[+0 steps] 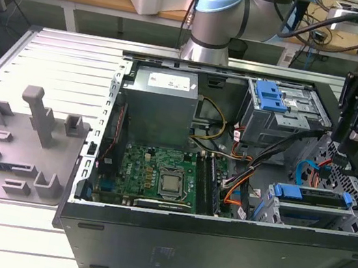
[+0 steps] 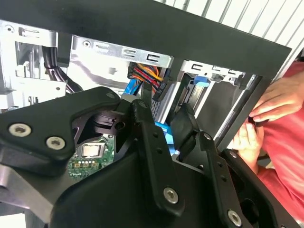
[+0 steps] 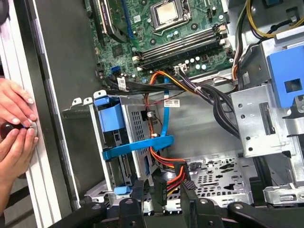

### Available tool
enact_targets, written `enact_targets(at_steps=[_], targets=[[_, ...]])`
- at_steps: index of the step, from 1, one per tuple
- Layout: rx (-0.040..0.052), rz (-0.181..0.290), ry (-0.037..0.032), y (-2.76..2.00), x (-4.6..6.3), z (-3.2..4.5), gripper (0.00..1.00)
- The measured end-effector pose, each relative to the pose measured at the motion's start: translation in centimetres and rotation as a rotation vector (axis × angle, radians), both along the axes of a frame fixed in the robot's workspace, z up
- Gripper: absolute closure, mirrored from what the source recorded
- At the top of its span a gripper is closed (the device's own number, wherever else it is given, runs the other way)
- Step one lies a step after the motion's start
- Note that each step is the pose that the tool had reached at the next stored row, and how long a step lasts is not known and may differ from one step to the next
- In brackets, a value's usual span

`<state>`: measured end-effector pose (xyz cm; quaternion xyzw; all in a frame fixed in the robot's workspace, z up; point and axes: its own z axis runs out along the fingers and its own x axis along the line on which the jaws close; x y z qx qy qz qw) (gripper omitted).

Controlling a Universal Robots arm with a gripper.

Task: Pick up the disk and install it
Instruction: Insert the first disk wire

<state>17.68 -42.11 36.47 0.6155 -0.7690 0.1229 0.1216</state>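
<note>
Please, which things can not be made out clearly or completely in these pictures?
1. Silver hard drive with blue plastic bracket: label hidden inside the grey metal bay, first wrist view.
2. Black cable plug between the open jaws of the black gripper: contact unclear, first wrist view.
3. Person's hands: the held object is mostly covered by them and cut off by the picture's edge, first wrist view.

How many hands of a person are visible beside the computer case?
2. In the first wrist view, one hand and the other hand lie close together just outside the computer case wall. None seems hidden.
</note>
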Motion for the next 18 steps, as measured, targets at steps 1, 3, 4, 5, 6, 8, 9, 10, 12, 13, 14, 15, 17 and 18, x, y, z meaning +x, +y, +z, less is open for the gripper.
enact_targets(at_steps=[1,3,4,5,6,8,9,10,12,13,14,15,17,18], targets=[[-0.0085,0.004,0.0087,0.13,0.0,-0.05,0.56],[-0.0185,0.01,0.023,0.26,0.0,-0.09,0.56],[-0.0246,0.016,0.0312,0.33,0.0,-0.13,0.56],[-0.0275,0.02,0.0342,0.36,0.0,-0.15,0.56],[-0.0295,0.024,0.0361,0.39,0.0,-0.18,0.56],[-0.0348,0.039,0.0404,0.5,0.0,-0.32,0.56],[-0.037,0.045,0.0421,0.56,0.0,-0.38,0.56],[-0.0394,0.05,0.0434,0.65,0.1,-0.44,0.56],[-0.0433,0.051,0.0466,0.96,0.2,-0.54,0.56],[-0.0451,0.051,0.0488,1.1,0.3,-0.58,0.56],[-0.0455,0.051,0.0505,1.16,0.4,-0.64,0.56],[-0.0461,0.048,0.0516,1.18,0.5,-0.67,0.56],[-0.0464,0.037,0.0533,1.21,0.7,-0.77,0.56],[-0.0467,0.025,0.0545,1.21,0.7,-0.84,0.56]])
